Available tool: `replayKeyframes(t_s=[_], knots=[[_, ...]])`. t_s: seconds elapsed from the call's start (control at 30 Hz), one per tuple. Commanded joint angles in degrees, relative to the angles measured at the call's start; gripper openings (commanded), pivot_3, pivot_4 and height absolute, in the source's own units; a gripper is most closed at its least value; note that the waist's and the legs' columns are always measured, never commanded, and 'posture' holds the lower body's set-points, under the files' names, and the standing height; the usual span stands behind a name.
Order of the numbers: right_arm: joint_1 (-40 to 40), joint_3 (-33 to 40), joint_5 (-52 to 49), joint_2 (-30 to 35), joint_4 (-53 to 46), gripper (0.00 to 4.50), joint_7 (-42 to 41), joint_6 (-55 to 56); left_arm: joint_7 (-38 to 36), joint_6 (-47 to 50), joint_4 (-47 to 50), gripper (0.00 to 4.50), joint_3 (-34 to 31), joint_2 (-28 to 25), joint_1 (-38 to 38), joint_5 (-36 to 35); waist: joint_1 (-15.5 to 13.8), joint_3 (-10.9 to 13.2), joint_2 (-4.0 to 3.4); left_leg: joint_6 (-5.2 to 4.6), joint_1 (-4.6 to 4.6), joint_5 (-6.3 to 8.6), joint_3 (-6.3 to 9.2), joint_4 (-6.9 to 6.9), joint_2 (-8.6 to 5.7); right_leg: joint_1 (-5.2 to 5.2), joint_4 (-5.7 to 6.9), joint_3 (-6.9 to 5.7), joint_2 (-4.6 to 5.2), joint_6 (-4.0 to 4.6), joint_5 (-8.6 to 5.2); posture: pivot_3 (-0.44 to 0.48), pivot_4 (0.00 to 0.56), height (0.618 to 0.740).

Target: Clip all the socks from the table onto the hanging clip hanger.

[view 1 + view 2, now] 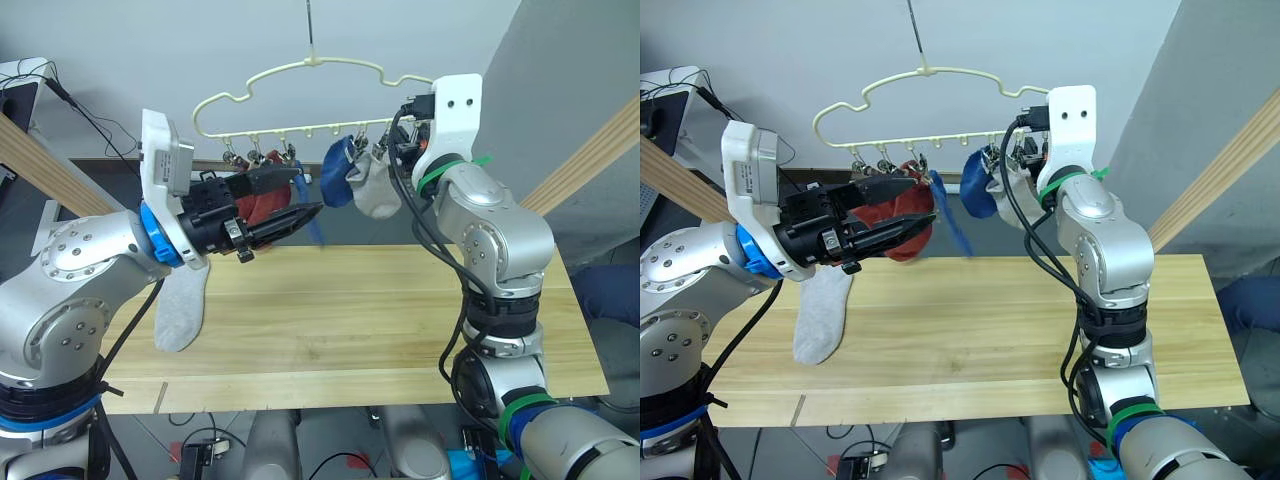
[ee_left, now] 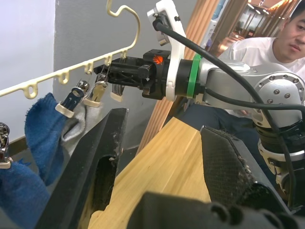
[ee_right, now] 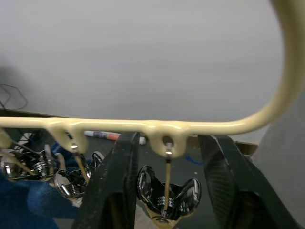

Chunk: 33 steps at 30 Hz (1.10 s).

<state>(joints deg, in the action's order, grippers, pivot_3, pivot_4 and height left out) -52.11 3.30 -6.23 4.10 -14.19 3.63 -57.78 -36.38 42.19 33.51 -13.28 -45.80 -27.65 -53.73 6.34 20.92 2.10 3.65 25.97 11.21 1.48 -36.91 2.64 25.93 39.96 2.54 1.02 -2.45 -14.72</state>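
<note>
Left fingers: the left gripper (image 1: 902, 212) has its fingers spread, nothing between them, raised level with the hung socks near the hanger's left half.
Right fingers: the right gripper (image 3: 167, 191) has its fingers spread either side of a metal clip (image 3: 167, 195) at the right end of the hanger (image 1: 300, 68), not pinching it (the clip looks empty).
Hung so far: a red sock (image 1: 902, 215), a blue sock (image 1: 338, 172) and a grey sock (image 1: 377, 192) hang from the clips; a thin blue strip (image 1: 952, 225) hangs beside the red one, likely another sock, though I cannot tell.
Left on the desk: a second grey sock (image 1: 182, 305) lies flat on the left part of the desk (image 1: 380, 320).
Progress: judged past halfway; at least the grey one remains.
</note>
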Motion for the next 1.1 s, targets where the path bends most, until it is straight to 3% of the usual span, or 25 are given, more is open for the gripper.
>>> replayKeyframes(t_s=[0.03, 0.1, 0.5, 0.73, 0.83, 0.97, 1.1], knots=[[-0.16, 0.44, 0.64, 0.24, -1.38, 0.7, 0.45, 1.23, 0.03, -1.04, 1.97, 2.79, -0.38, -0.17, 0.33, 0.39, 0.0, 0.0, 0.0, 0.0, 0.0, 0.0, 0.0, 0.0, 0.0, 0.0, 0.0, 0.0, 0.0, 0.0, 0.0, -0.147, 0.316, 0.74], [-0.23, 0.51, 0.84, 0.18, -1.26, 0.27, 0.45, 1.31, -0.03, -1.15, 1.89, 2.79, -0.3, -0.14, 0.36, 0.57, -0.07, 0.0, 0.0, 0.0, 0.0, 0.0, 0.01, 0.0, 0.0, 0.0, 0.0, -0.01, 0.0, 0.0, 0.0, -0.149, 0.317, 0.74], [-1.22, 0.99, 0.77, -0.01, -1.63, 0.27, 0.73, 0.83, 5.54, 3.39, -0.43, 2.79, -0.89, -1.25, 4.98, 4.4, -0.23, 0.0, 0.0, 0.0, 0.0, 0.0, 0.02, 0.0, 0.0, -0.01, 0.0, -0.01, 0.01, 0.0, 0.0, -0.142, 0.319, 0.74], [-1.51, 1.46, 0.45, -0.25, -3.18, 0.27, 0.8, -0.84, 10.28, 5.29, -9.01, 2.79, -2.82, -4.68, 15.4, 15.19, -0.24, 0.0, 0.0, -0.01, -0.04, 0.0, 0.01, 0.05, 0.04, 0.04, 0.02, -0.02, -0.02, 0.02, 0.01, -0.131, 0.328, 0.74], [-1.55, 1.62, 0.47, -0.4, -3.7, 0.24, 0.88, -1.41, 11.91, 2.46, -12.51, 3.34, -2.26, -4.31, 17.69, 21.0, -0.79, 0.0, 0.0, 0.0, -0.02, 0.0, 0.0, 0.04, 0.02, 0.03, -0.01, -0.01, 0.01, 0.02, 0.01, -0.132, 0.329, 0.74], [-1.71, 1.83, 0.62, -0.45, -4.24, 0.24, 0.99, -2.04, 15.14, -0.51, -18.95, 4.45, -1.7, -2.0, 19.63, 27.55, -1.21, 0.0, -0.01, -0.01, -0.03, 0.0, -0.03, 0.05, 0.02, 0.04, -0.02, 0.01, 0.02, 0.02, 0.01, -0.144, 0.331, 0.74], [-1.48, 2.01, 0.64, -0.42, -4.72, 0.24, 1.04, -2.5, 17.19, -3.35, -23.81, 4.45, -1.39, 0.61, 20.01, 32.33, -1.23, 0.0, 0.0, 0.0, -0.02, 0.01, -0.05, 0.07, 0.04, 0.06, -0.02, 0.01, 0.02, 0.03, 0.02, -0.148, 0.334, 0.74]])
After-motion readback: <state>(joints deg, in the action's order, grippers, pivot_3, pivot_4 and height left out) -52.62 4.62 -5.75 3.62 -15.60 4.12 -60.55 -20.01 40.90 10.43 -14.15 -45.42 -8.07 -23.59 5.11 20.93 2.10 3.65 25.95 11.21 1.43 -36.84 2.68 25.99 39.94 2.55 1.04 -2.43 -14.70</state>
